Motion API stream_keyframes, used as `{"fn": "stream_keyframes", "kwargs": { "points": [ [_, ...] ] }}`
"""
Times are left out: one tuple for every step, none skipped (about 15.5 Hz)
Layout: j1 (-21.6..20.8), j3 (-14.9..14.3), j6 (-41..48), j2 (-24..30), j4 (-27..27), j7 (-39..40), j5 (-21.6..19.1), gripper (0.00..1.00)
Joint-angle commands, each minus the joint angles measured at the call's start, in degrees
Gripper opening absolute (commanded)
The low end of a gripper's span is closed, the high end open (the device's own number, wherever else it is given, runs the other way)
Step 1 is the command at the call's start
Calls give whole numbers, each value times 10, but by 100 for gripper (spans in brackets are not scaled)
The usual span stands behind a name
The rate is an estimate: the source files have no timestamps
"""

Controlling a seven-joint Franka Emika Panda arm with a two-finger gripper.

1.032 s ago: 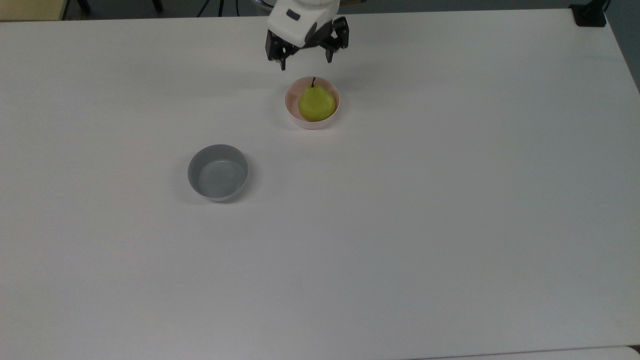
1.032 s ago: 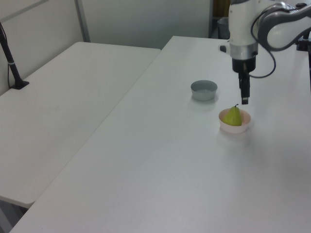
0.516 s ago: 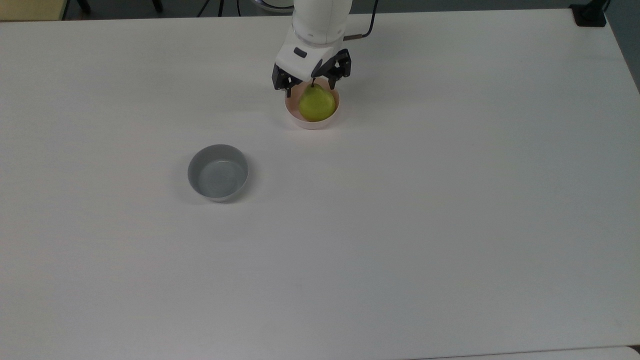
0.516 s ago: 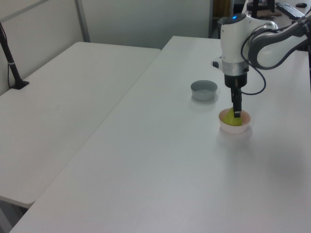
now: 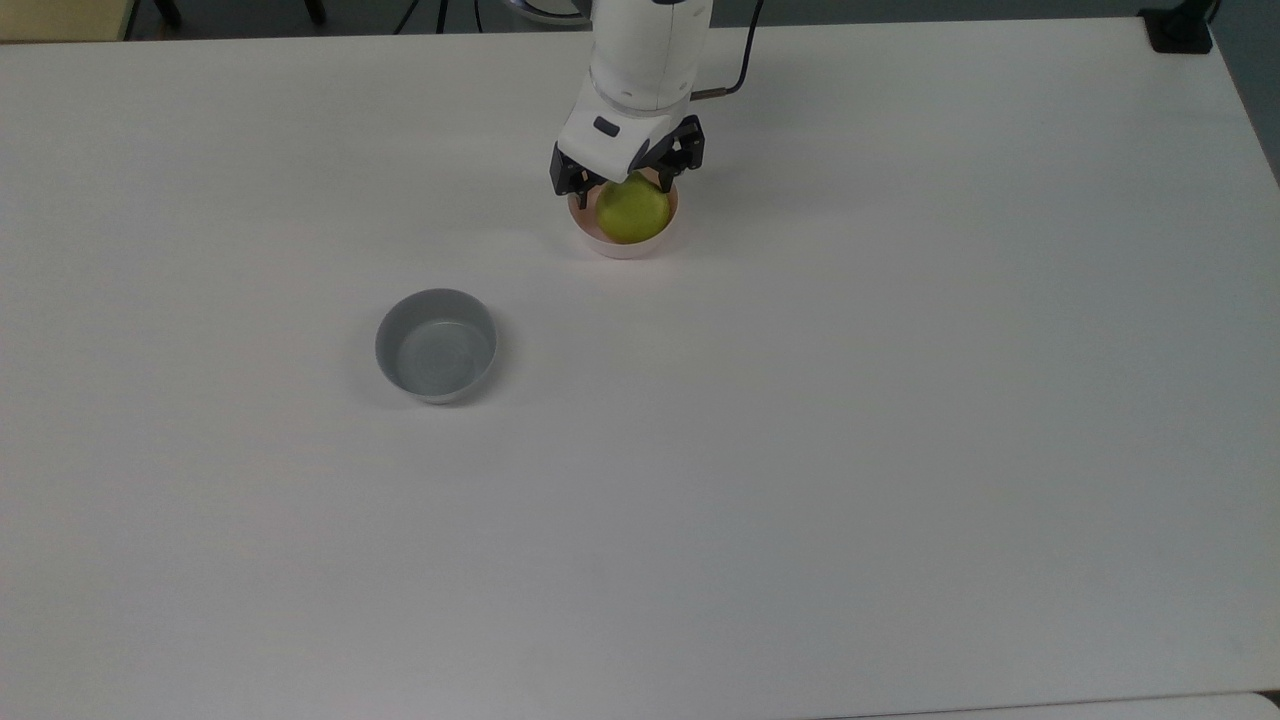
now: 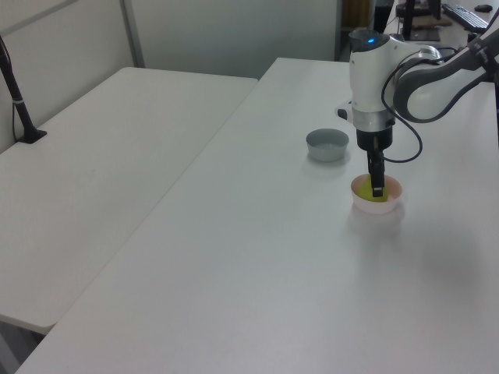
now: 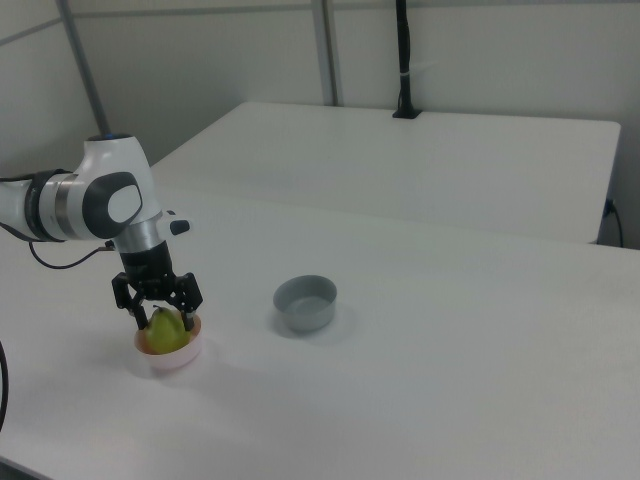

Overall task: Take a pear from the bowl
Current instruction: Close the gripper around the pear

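Note:
A yellow-green pear [image 5: 633,213] sits in the small pale pink bowl [image 5: 620,249] at the far middle of the white table. My gripper [image 5: 622,190] has come down over the bowl and is open, with one dark finger on each side of the pear's upper part; whether they touch it I cannot tell. The white hand hides the pear's stem in the top view. From the right view the pear [image 7: 166,331] shows between the fingers of my gripper [image 7: 160,316], above the bowl's rim [image 7: 172,358]. In the left view my gripper [image 6: 377,185] reaches into the bowl [image 6: 387,206].
An empty grey bowl [image 5: 436,345] stands apart from the pink one, toward the top view's lower left, also seen as the grey bowl [image 7: 306,303]. A second white table [image 6: 93,156] adjoins this one. A black clamp [image 5: 1180,30] sits at the far right corner.
My gripper has come down from above and behind the bowl until its open fingers straddle the pear. The pear and both bowls have stayed put.

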State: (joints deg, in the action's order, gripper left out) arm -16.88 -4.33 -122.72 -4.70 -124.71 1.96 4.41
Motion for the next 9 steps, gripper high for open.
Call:
{"fn": "stream_keyframes", "kwargs": {
  "points": [
    [-7,-3,-21,-10,-4,14,-7,95],
    [-7,-3,-22,-12,-4,14,-7,95],
    [-10,-3,-22,-13,-4,14,-7,94],
    [-14,-3,-21,-14,-4,14,-7,92],
    [-14,-3,-22,-15,-4,14,-6,88],
    [-14,-3,-22,-15,-4,14,-6,83],
    [-15,-3,-21,-15,-4,14,-6,77],
    [-15,-3,-21,-15,-4,14,-6,69],
    [-15,-3,-21,-14,-3,14,-6,63]
  ]
}}
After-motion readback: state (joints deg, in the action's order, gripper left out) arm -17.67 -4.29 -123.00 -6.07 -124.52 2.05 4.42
